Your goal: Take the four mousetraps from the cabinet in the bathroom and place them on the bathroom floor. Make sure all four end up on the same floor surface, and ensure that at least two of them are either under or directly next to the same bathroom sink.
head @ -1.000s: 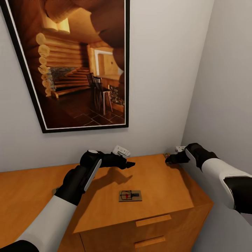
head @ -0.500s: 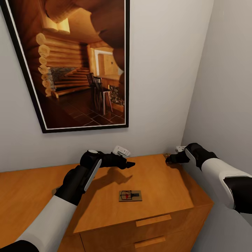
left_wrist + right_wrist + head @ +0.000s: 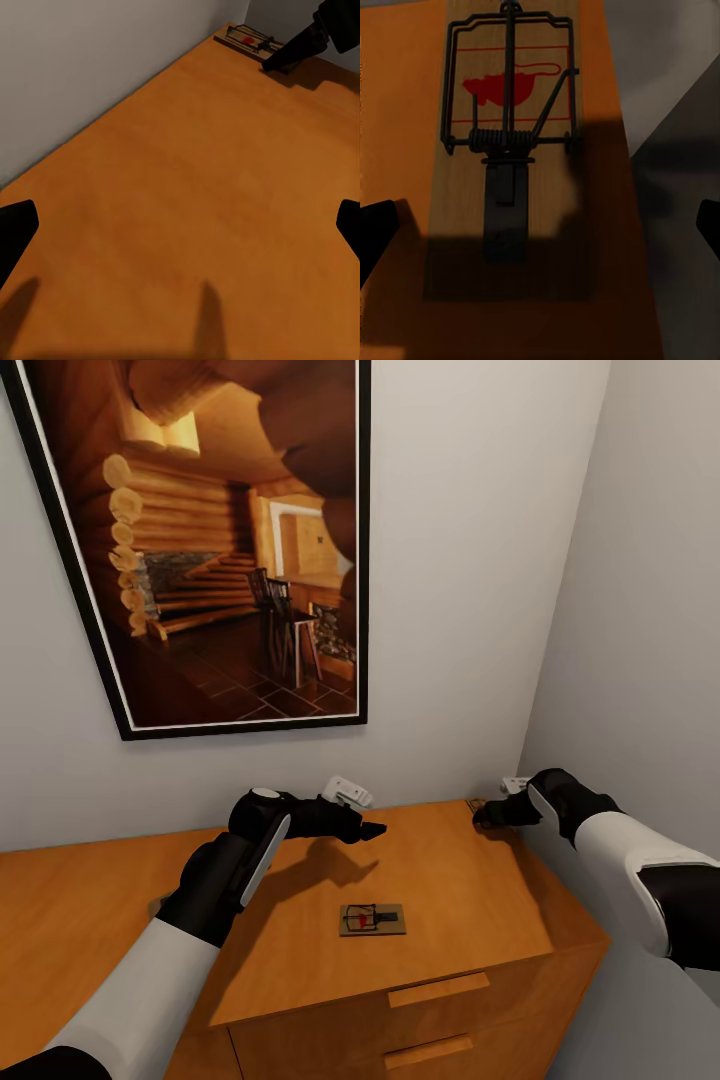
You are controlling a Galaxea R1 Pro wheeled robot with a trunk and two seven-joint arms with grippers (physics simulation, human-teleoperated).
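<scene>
On the cabinet [image 3: 450, 890] my right gripper [image 3: 540, 225] hangs wide open, the corner mousetrap [image 3: 514, 142] just ahead between its fingers, so closing early could knock it off the edge, while my left gripper [image 3: 180, 225], equally wide, holds nothing.

We find no readable words, brands or numbers; the one sign is a red mouse silhouette in a red outline on the mousetrap [image 3: 510, 142].
</scene>
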